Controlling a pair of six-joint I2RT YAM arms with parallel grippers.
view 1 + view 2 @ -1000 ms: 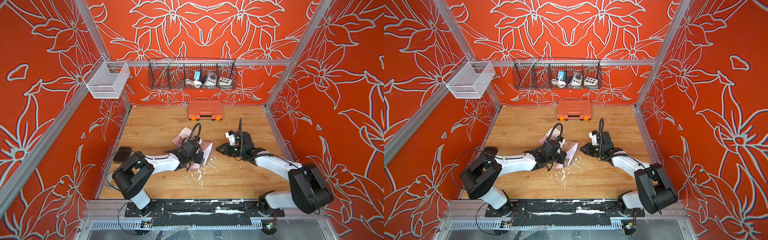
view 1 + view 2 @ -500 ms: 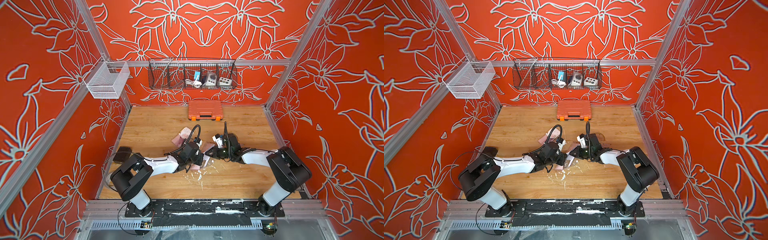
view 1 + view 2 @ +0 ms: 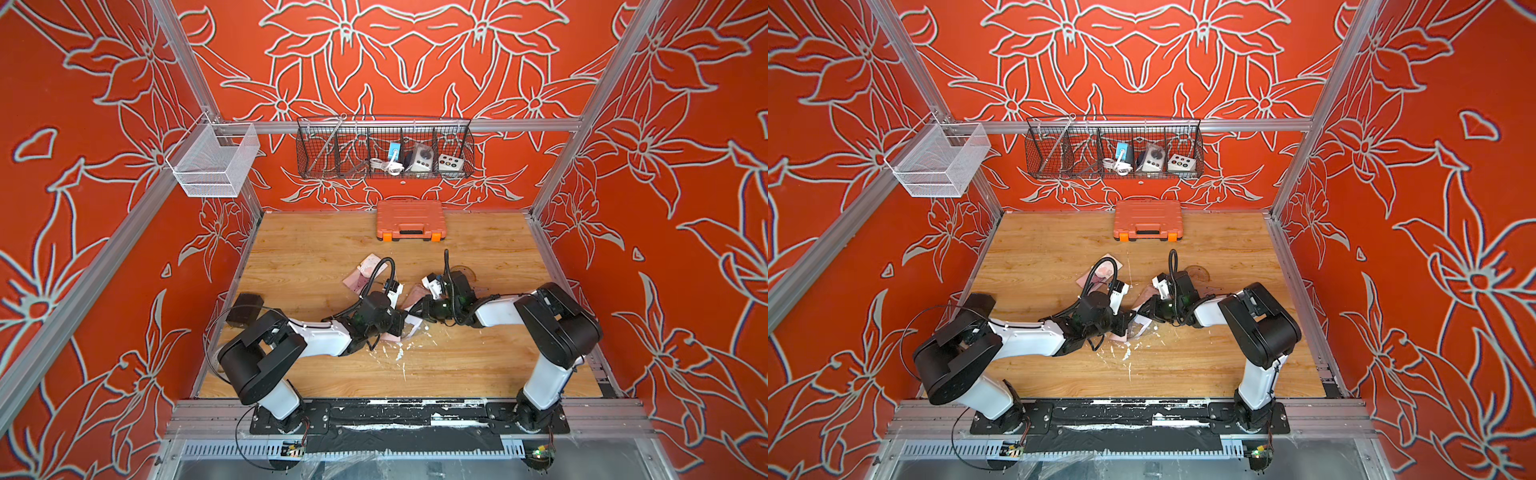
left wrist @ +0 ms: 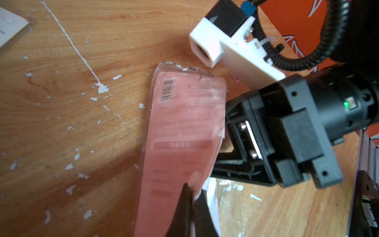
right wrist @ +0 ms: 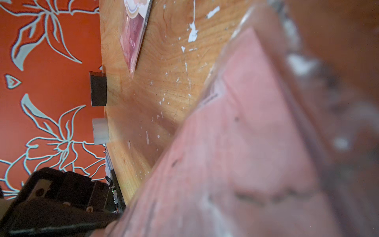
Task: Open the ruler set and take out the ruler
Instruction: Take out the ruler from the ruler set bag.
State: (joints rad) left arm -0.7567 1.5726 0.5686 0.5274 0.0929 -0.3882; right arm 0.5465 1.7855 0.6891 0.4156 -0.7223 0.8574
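A glossy, flat pink ruler set [image 4: 184, 127] is pinched in the left gripper [image 4: 191, 195].

Orange case [image 3: 410, 216] at back, ruler set [image 4: 180, 127] mid-table, front boards [image 3: 436, 368] seemingly bare.

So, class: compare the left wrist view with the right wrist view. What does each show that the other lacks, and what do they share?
Only the left wrist view: the barcode on the pink ruler set, the left gripper with jaws shut on that set, and the right arm's white camera housing. Only the right wrist view: a black block and a pale block at the edge of the wooden table. Both: the pink ruler set, blurred in the right wrist view, and the wooden table flecked with white.
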